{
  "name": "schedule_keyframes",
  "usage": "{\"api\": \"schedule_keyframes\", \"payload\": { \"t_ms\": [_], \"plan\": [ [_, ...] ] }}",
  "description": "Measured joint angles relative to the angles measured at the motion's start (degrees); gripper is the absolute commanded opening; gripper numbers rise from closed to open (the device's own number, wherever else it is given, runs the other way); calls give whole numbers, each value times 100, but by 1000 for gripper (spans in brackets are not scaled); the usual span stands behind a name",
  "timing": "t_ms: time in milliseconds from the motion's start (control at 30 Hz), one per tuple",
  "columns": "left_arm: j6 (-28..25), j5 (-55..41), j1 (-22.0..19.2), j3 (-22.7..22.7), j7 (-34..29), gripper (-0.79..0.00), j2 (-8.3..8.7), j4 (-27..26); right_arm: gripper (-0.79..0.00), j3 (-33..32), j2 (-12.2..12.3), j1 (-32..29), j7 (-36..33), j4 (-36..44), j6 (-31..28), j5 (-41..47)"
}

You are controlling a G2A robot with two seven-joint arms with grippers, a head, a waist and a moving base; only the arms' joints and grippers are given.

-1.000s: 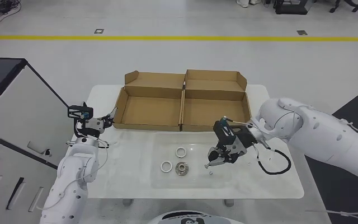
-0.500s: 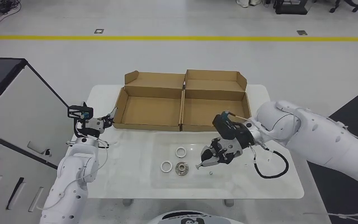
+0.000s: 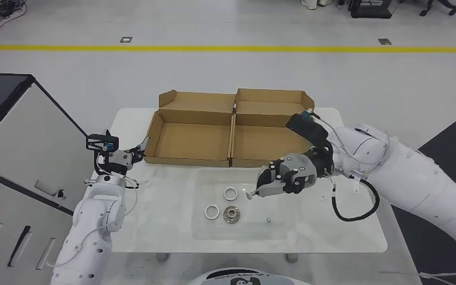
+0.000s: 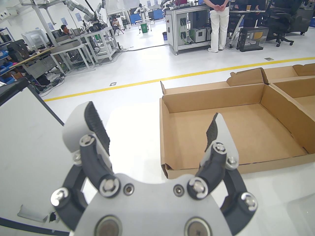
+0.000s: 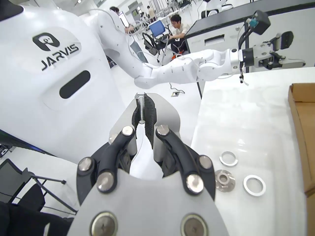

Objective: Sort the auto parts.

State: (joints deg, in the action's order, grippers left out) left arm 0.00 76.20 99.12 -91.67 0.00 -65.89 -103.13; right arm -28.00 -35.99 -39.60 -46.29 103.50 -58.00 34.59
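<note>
My right gripper is shut on a threaded bolt and hangs above the table just right of the rings, turned sideways. On the table lie two flat metal rings and a flanged hub; in the right wrist view the rings flank the hub. A tiny part lies right of the hub. My left gripper stands open with nothing in it at the left box's near-left corner.
Two open cardboard boxes sit side by side at the table's back, the right one behind my right arm. A grey cabinet stands off the table's left edge. Bare tabletop lies in front of the parts.
My right gripper has lifted from beside the tiny part, swung left and toward the boxes, and rotated sideways with the bolt in it. The left arm has not moved.
</note>
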Motion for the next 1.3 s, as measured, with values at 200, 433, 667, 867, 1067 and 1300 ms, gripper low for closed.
{"api": "schedule_keyframes", "payload": {
  "t_ms": [200, 433, 667, 867, 1067, 1300],
  "plan": [
    [0, 0, 0, 0, 0, 0, 0, 0, -785, -158, -17, -118, -1, -8, 0, 143],
    [0, 0, 0, 0, 0, 0, 0, 0, -785, -158, -17, -118, -1, -8, 0, 143],
    [0, 0, 0, 0, 0, 0, 0, 0, -785, -158, -17, -118, -1, -8, 0, 143],
    [0, 0, 0, 0, 0, 0, 0, 0, -785, -180, -23, -139, 48, 43, 38, 148],
    [0, 0, 0, 0, 0, 0, 0, 0, -785, -488, -40, -349, 164, 396, -3, 646],
    [0, 0, 0, 0, 0, 0, 0, 0, -785, -836, -125, -639, -1, 701, 0, 1571]
  ]
}}
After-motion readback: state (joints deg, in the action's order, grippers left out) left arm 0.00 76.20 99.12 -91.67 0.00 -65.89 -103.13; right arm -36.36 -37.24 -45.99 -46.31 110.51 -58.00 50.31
